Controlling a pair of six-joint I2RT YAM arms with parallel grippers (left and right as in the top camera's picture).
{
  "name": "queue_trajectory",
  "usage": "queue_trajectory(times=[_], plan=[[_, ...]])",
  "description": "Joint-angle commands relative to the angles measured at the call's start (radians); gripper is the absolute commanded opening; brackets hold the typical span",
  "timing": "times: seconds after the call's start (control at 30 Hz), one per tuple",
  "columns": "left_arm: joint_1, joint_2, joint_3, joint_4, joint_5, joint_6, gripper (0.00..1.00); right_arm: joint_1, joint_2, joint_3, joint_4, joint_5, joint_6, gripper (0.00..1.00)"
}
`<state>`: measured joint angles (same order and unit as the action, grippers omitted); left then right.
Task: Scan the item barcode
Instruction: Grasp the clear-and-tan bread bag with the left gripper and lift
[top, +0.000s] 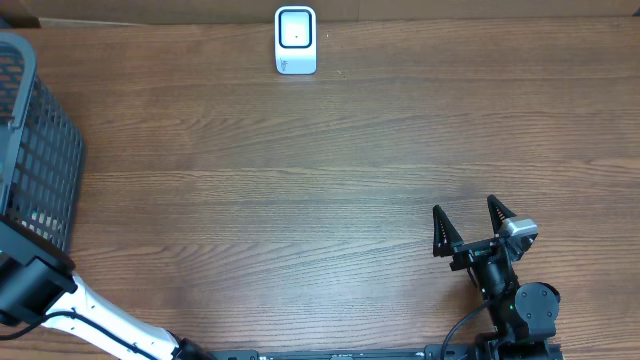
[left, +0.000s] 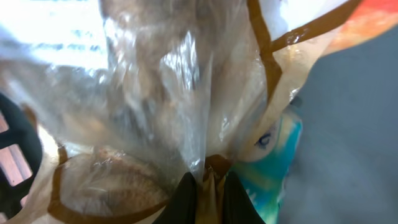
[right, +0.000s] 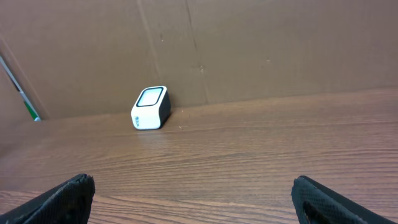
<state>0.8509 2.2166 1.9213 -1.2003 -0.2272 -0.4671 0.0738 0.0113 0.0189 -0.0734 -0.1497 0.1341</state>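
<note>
Pinching a fold of the clear plastic bag at the bottom centre of the left wrist view, the left claw is clamped tight on it; the bag fills the frame above the fingertips. In the overhead view, the right claw stands wide and empty at lower right, well apart from the white scanner at top centre. A dark basket sits at the left edge.

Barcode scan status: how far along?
Done: left gripper is shut on a clear plastic bag, apparently inside the basket. In hand: the pickup; the bag is not lifted out yet. Left: carry it to the scanner at the table far edge and show the barcode. Right gripper is open, empty, idle.
</note>
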Motion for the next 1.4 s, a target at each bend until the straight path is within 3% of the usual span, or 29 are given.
queue_trajectory(times=[0.0, 0.2, 0.53, 0.57, 0.63, 0.7, 0.77, 1.1, 1.37], plan=[[0.0, -0.079, 0.115, -0.023, 0.039, 0.019, 0.04, 0.006, -0.007, -0.011, 0.004, 0.002, 0.0, 1.0], [-0.006, -0.204, 0.254, -0.051, 0.097, 0.019, 0.04, 0.006, -0.007, -0.011, 0.004, 0.002, 0.0, 1.0], [-0.027, -0.301, 0.251, -0.068, 0.14, 0.019, 0.04, 0.006, -0.007, -0.011, 0.004, 0.002, 0.0, 1.0], [-0.027, -0.293, 0.243, -0.077, 0.137, 0.019, 0.09, 0.006, -0.007, -0.011, 0.004, 0.002, 0.0, 1.0], [-0.024, -0.274, 0.225, -0.092, 0.127, 0.019, 0.49, 0.006, -0.007, -0.011, 0.004, 0.002, 0.0, 1.0], [-0.021, -0.248, 0.201, -0.105, 0.119, 0.018, 0.77, 0.006, -0.007, -0.011, 0.004, 0.002, 0.0, 1.0], [-0.018, -0.211, 0.166, -0.104, 0.12, 0.019, 0.89, 0.006, -0.007, -0.011, 0.004, 0.002, 0.0, 1.0], [-0.049, -0.001, 0.105, -0.048, 0.258, 0.207, 0.9, 0.006, -0.007, -0.011, 0.004, 0.002, 0.0, 1.0], [-0.091, 0.136, 0.105, -0.026, 0.262, 0.332, 0.9, 0.006, -0.007, -0.011, 0.004, 0.002, 0.0, 1.0]])
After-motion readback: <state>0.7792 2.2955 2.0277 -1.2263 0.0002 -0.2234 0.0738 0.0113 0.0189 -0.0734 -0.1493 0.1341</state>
